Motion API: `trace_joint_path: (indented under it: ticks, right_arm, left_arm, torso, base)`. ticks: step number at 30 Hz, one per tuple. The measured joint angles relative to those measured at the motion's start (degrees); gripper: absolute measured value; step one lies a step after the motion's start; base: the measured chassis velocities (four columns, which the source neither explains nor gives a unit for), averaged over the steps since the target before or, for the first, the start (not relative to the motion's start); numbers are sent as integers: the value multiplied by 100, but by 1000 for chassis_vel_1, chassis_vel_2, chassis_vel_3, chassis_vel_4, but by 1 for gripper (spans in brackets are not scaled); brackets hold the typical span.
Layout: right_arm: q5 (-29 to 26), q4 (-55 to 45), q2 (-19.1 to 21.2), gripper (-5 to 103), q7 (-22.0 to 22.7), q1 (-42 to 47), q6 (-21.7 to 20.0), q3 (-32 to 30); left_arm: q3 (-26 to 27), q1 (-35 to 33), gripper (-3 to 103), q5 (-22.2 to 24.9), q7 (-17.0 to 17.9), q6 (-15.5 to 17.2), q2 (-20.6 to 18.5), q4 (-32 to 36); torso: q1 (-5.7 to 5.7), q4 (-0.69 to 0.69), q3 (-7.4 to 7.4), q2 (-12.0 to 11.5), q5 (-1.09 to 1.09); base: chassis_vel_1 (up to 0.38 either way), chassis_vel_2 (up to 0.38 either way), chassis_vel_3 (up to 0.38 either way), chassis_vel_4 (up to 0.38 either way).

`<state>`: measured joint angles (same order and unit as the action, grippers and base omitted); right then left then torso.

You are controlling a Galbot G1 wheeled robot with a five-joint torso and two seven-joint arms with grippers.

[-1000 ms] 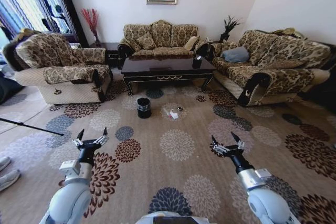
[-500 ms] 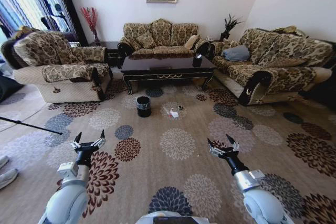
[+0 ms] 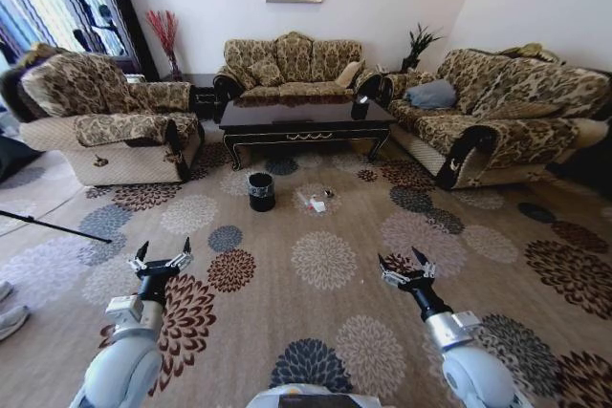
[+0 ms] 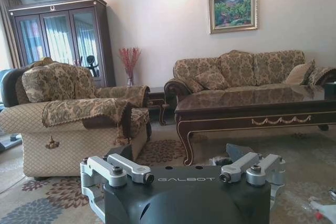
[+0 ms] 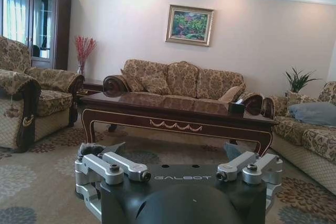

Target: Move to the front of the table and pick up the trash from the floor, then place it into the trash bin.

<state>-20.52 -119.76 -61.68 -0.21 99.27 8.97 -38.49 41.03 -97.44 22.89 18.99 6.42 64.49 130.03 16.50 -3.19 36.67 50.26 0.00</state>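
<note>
Ahead of claws: one table (image 3: 304, 119), one trash bin (image 3: 260, 191), trash (image 3: 316, 203) beside it.
Claws: left gripper (image 3: 161, 258), right gripper (image 3: 405, 267), both spread open, empty.
Surface: floor (image 3: 325, 260), floral carpet.
Room: three sofas.

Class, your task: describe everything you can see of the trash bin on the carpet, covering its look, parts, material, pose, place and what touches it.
The trash bin is small, round and black, lined with a crinkly clear bag folded over its rim. It stands upright on the floor, on the patterned beige carpet, just in front of the table near its left end. The trash lies apart from it, to its right. Nothing but the carpet touches it; both grippers hover far nearer the robot.
</note>
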Motion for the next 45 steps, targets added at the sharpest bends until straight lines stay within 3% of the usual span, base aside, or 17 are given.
trace_joint_path:
  ticks: [17, 45]
  right_arm:
    - [29, 60, -78, 100, -3, -89, 13, 55]
    - [115, 372, -134, 100, -2, -374, 58, 254]
  left_arm:
    - [22, 36, 100, -8, -10, -82, -16, -129]
    - [-95, 129, 100, -66, 22, 214, 80, -181]
  torso:
    - [-187, -2, -245, -432, 0]
    - [-486, -1, -658, -1142, 0]
  base:
    - [0, 0, 0, 0]
    - [0, 0, 0, 0]
